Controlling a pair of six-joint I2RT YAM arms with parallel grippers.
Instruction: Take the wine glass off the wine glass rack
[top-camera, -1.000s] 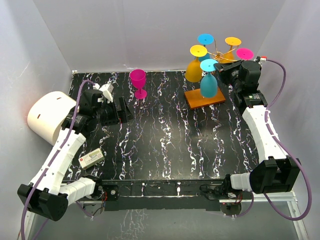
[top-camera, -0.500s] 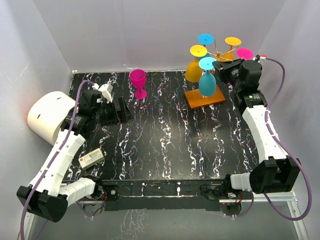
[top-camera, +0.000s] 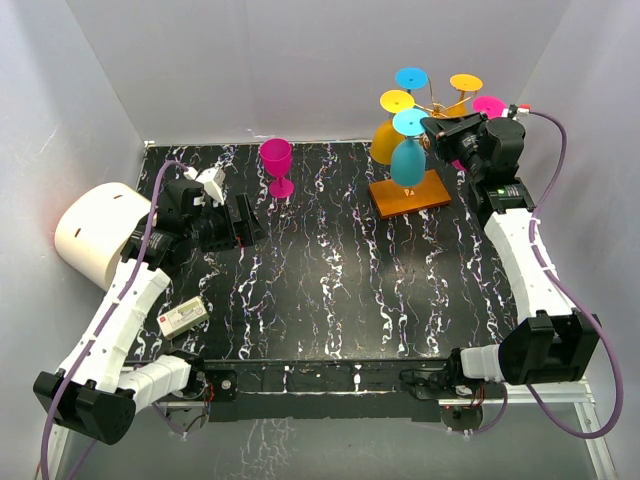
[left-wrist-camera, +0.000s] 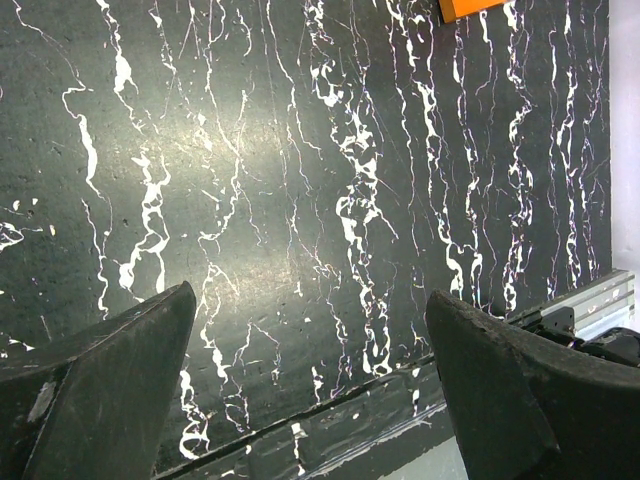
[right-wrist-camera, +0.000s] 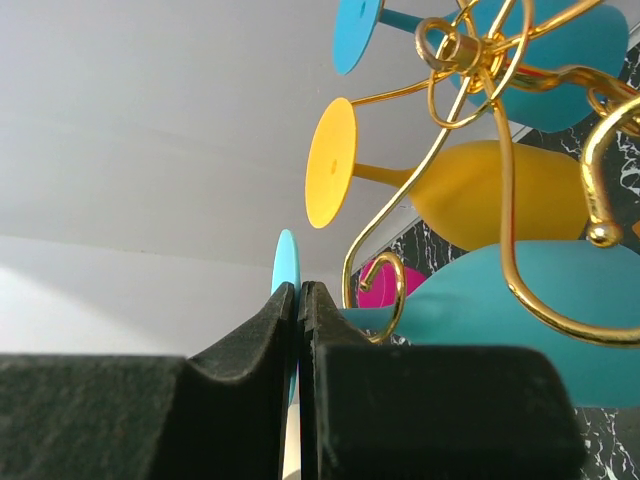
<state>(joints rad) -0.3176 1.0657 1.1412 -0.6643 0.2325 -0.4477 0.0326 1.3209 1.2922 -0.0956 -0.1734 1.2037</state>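
Note:
The wine glass rack (top-camera: 441, 104) is a gold wire stand on an orange base (top-camera: 420, 196) at the back right. Several coloured glasses hang upside down from it. My right gripper (top-camera: 433, 127) is shut on the round foot of a blue wine glass (top-camera: 406, 160), which hangs bowl down at the rack's left side. In the right wrist view the fingers (right-wrist-camera: 298, 300) pinch the thin blue foot (right-wrist-camera: 285, 260), and the blue bowl (right-wrist-camera: 500, 300) lies behind a gold curl of the rack (right-wrist-camera: 480, 150). My left gripper (top-camera: 247, 218) is open and empty at the left; its wrist view (left-wrist-camera: 310, 390) shows table and a corner of the rack's orange base.
A pink wine glass (top-camera: 277, 165) stands upright at the back of the table. A yellow glass (top-camera: 388, 140) hangs on the rack beside the blue one. A white roll (top-camera: 95, 232) sits at the left edge. A small box (top-camera: 182, 318) lies near the left arm.
My right gripper has moved left and a little up, carrying the blue glass by its foot away from the rack's post. The left arm has not moved.

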